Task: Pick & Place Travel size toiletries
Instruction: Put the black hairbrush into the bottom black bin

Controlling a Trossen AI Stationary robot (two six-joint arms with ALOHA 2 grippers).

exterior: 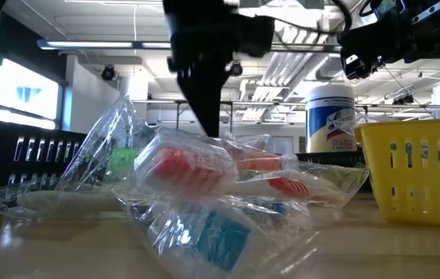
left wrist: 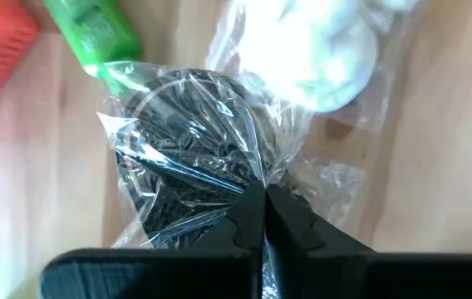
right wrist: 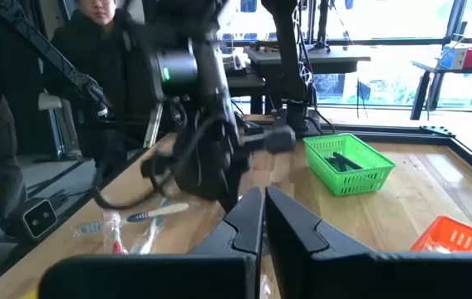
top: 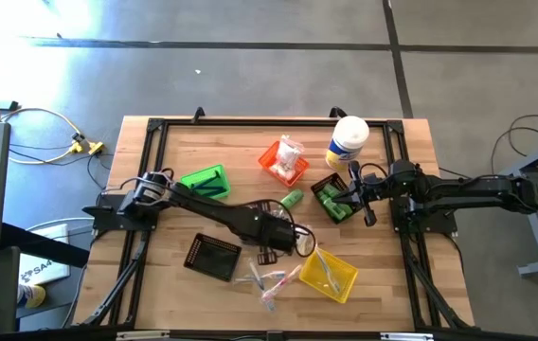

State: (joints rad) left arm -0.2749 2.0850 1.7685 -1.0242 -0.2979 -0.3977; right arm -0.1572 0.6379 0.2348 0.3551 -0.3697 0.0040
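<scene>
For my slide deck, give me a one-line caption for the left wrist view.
Left gripper shut on the clear wrapper of a dark toiletry packet, a green mini tube beside it on the wooden table.

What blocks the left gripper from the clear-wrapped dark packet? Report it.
Nothing visible does. The left gripper is shut on the clear-wrapped dark packet already, pinching its wrapper. A green tube and a white packet lie just beyond it, not between.
</scene>
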